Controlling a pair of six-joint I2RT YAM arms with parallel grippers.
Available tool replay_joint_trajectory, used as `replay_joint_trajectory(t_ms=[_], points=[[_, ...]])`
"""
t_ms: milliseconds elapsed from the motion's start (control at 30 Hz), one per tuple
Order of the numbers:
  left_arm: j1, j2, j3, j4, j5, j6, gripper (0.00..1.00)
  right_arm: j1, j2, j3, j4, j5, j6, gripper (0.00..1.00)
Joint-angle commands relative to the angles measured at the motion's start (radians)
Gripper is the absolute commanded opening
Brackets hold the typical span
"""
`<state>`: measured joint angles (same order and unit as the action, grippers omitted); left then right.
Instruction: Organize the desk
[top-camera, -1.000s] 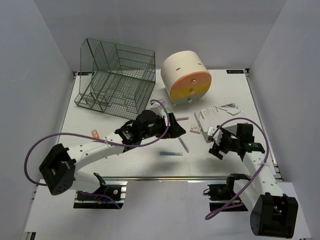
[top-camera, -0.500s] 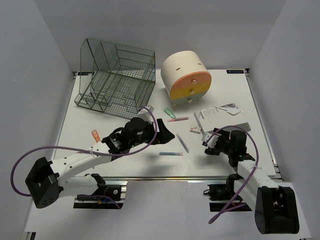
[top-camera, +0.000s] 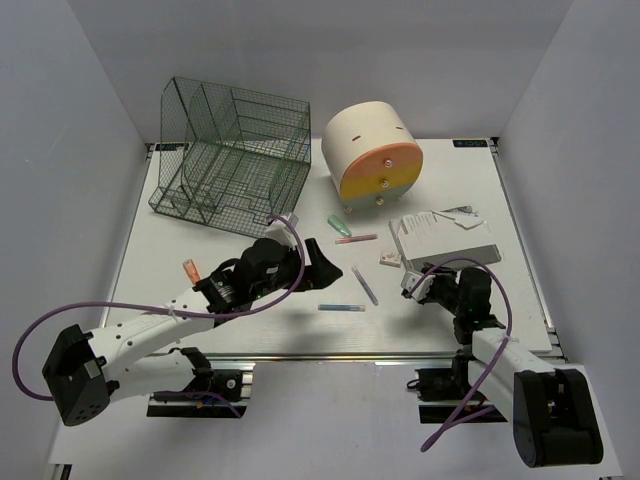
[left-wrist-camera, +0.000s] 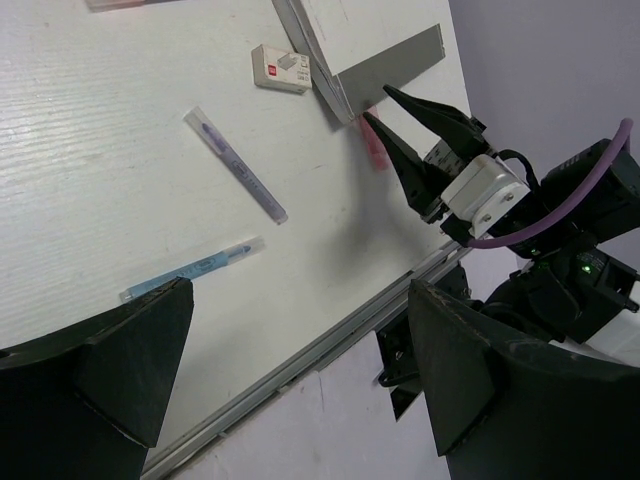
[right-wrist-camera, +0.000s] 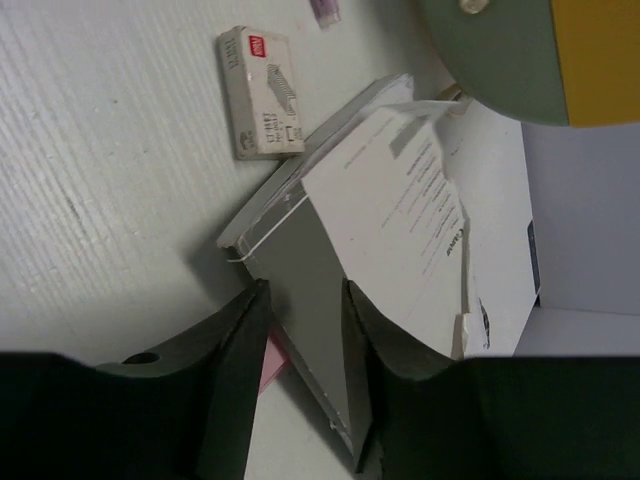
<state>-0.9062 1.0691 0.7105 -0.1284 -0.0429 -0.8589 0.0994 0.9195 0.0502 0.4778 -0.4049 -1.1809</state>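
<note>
White desk (top-camera: 450, 180) boards are stretching out under both arms. The right pincer (right-wrist-camera: 300, 300) is sitting low with its fingers parted a little and gripping nothing. A small pink piece (right-wrist-camera: 268, 365) is showing between them, and the corner of the grey folder (right-wrist-camera: 320, 250) is lying just ahead. To take the pink piece cleanly, it is likely needing to descend straight and stay off the folder's edge. The left pincer (left-wrist-camera: 300, 290) is gaping wide and empty, with a blue pen (left-wrist-camera: 190, 270) lying below it.
</note>
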Motion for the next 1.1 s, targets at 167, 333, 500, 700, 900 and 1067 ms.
replay_joint_trajectory(t_ms=[167, 333, 500, 700, 900, 1067], points=[[0.003, -0.037, -0.008, -0.028, -0.012, -0.008, 0.98, 0.0, -0.028, 0.011, -0.022, -0.043, 0.032, 0.21], [0.003, -0.037, -0.002, -0.037, -0.011, -0.005, 0.98, -0.004, -0.027, 0.137, -0.18, -0.101, 0.11, 0.28], [0.003, -0.038, 0.004, -0.042, -0.009, 0.0, 0.98, 0.0, -0.008, 0.208, -0.473, -0.187, -0.066, 0.8], [0.003, -0.037, -0.016, -0.028, -0.003, 0.0, 0.98, 0.003, -0.008, 0.113, -0.381, -0.121, -0.132, 0.89], [0.003, -0.034, -0.022, -0.031, -0.006, -0.002, 0.98, 0.02, 0.056, -0.027, -0.009, -0.026, -0.132, 0.89], [0.003, -0.034, -0.028, -0.036, -0.009, -0.003, 0.98, 0.046, 0.188, -0.087, 0.22, 0.047, -0.172, 0.89]])
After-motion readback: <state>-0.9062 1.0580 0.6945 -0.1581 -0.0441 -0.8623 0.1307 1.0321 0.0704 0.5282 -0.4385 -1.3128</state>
